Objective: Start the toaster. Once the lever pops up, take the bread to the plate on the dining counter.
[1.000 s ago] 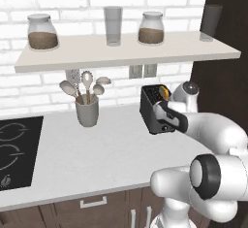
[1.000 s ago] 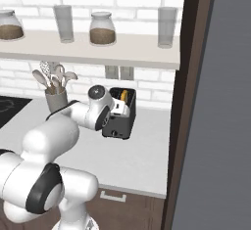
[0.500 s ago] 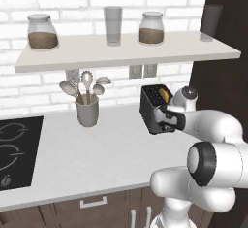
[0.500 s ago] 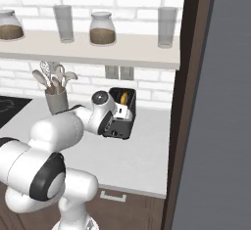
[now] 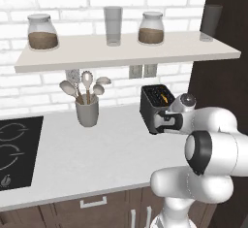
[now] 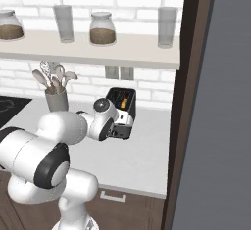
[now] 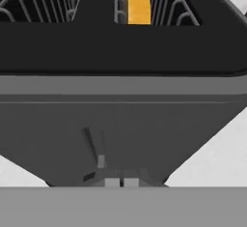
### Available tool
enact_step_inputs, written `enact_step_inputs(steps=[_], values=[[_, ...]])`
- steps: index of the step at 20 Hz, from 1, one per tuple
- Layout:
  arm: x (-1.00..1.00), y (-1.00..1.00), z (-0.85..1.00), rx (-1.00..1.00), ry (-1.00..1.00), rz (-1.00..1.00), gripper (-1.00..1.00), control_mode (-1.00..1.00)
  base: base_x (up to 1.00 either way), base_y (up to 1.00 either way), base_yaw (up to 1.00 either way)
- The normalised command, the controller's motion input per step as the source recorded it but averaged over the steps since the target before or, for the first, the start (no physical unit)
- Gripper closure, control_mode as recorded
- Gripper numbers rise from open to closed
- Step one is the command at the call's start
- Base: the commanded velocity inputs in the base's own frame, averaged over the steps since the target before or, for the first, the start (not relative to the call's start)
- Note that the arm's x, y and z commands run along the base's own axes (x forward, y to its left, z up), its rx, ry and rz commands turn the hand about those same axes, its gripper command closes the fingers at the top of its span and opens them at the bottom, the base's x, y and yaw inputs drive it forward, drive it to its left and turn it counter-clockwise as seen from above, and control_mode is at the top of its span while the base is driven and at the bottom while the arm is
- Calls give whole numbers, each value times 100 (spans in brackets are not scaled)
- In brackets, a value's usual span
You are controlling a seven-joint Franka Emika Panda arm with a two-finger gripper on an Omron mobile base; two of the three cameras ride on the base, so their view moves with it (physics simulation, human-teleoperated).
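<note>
1. One gripper [image 7: 121,182], fingers pinched together and holding nothing, sits at frame bottom against the toaster [image 7: 120,120] front.
2. Bread [image 7: 137,4] stands upright in the slot at upper centre, above and beyond the fingertips.

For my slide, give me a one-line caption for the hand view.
Close-up from the hand: shut gripper at the dark toaster front, bread sitting in one slot.

White brick wall [image 5: 72,1] behind a pale wall shelf [image 5: 126,52]; white kitchen countertop [image 5: 97,159] over dark wooden cabinets [image 5: 92,207].
</note>
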Motion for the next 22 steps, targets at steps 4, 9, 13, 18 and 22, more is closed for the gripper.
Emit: enact_step_inputs(steps=[4,9,13,18,22], values=[[0,0,-34,0,0,0,100,-100,0,0,0],[-1,0,-10,0,0,0,100,-100,0,0,0],[-19,0,29,0,0,0,100,-100,0,0,0],[-34,9,62,0,0,0,100,-100,0,0,0],[-36,58,52,-11,0,0,100,-100,0,0,0]])
